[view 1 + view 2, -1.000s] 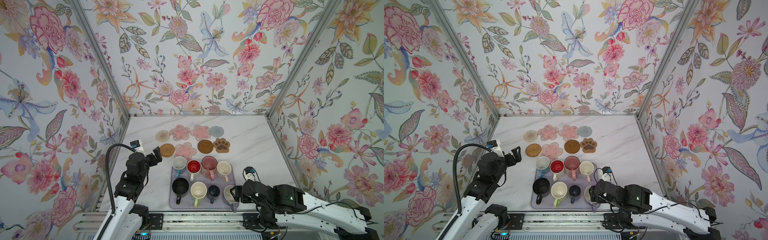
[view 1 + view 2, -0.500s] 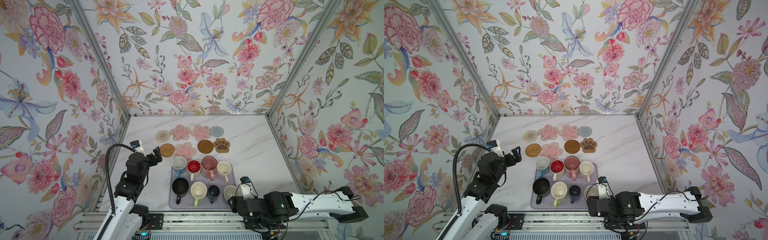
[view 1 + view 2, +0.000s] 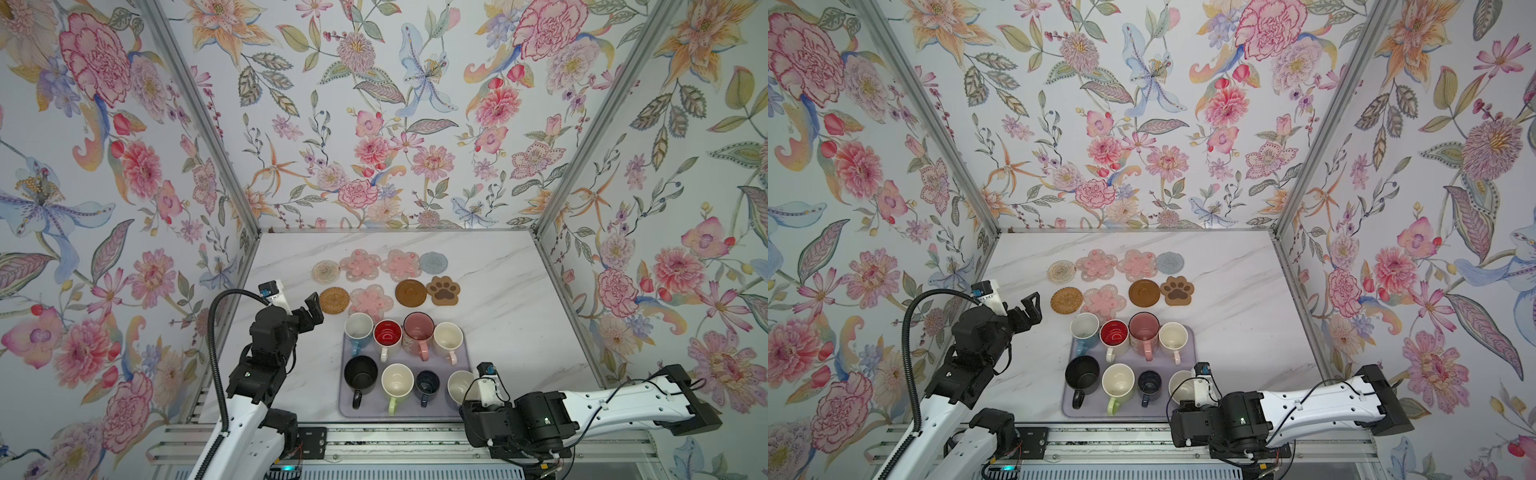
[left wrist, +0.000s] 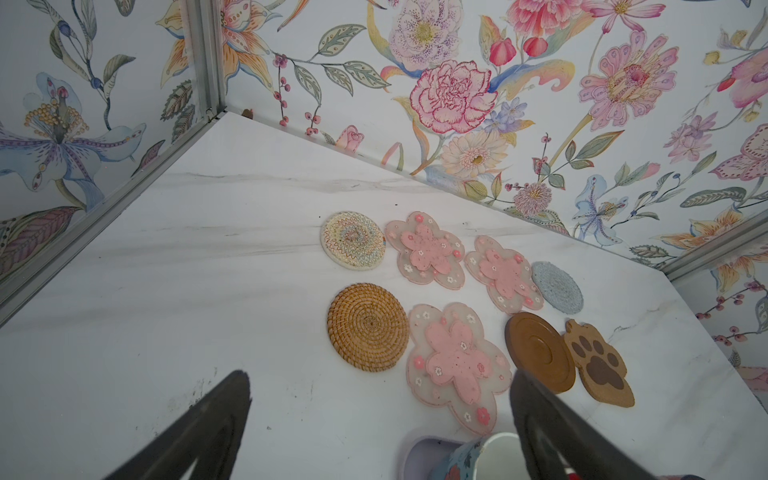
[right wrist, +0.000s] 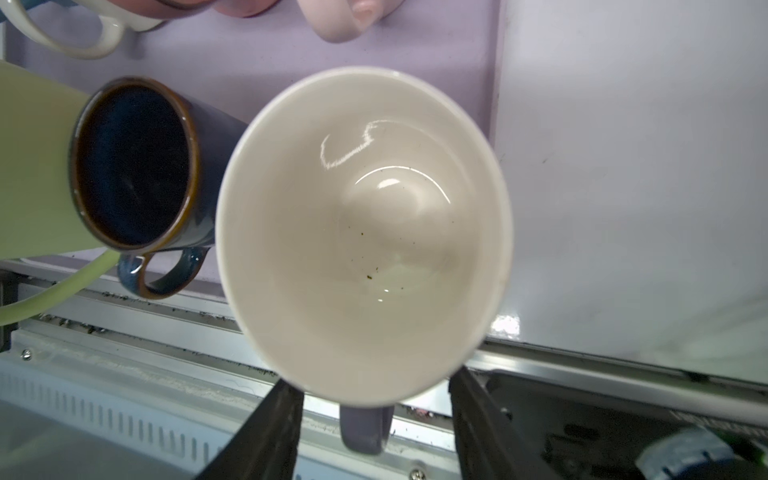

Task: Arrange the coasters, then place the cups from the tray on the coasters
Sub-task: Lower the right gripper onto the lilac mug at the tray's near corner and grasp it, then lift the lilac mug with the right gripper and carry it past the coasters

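Coasters (image 3: pixel 371 300) lie arranged, so cups (image 3: pixel 387 334) come next. Right hand (image 5: pixel 372 378), fingers (image 5: pixel 266 428) apart, straddles the handle (image 5: pixel 365 428) of the lavender mug (image 5: pixel 361 232): it must close, then lift. Left hand (image 4: pixel 380 374) gapes, idle.

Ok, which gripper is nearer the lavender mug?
Right. The right gripper straddles the handle of the lavender mug, on the tray; the left gripper hangs open beyond the tray, beside the tan coaster.
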### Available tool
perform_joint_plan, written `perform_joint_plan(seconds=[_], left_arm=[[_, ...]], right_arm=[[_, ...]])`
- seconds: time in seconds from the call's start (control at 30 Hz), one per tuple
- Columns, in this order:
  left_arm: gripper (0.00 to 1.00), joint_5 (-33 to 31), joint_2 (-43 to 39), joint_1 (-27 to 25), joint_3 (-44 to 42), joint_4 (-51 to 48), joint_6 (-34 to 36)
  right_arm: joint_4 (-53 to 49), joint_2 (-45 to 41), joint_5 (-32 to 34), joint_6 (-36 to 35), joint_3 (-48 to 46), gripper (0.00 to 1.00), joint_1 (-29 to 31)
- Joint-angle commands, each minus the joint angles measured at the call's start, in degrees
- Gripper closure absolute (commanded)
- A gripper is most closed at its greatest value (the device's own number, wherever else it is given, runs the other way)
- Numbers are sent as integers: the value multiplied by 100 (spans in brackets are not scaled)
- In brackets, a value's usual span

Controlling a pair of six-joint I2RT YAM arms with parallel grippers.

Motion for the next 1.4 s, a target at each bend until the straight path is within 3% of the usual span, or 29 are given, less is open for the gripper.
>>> perform_joint_plan(seconds=[0.0, 0.6, 1.2, 1.37], left_arm=[[1, -71, -43, 8, -74, 63, 74], [1, -10, -45, 17, -86, 106, 60], [1, 33, -116, 20, -66, 62, 24], [1, 35, -107, 21, -82, 63, 30]], right_arm=[[30, 120, 152, 87, -65, 46, 44], [338, 525, 210, -41, -285, 61, -79], [224, 846, 46, -866, 117, 97, -430], [-261, 588, 118, -782, 304, 100, -594]])
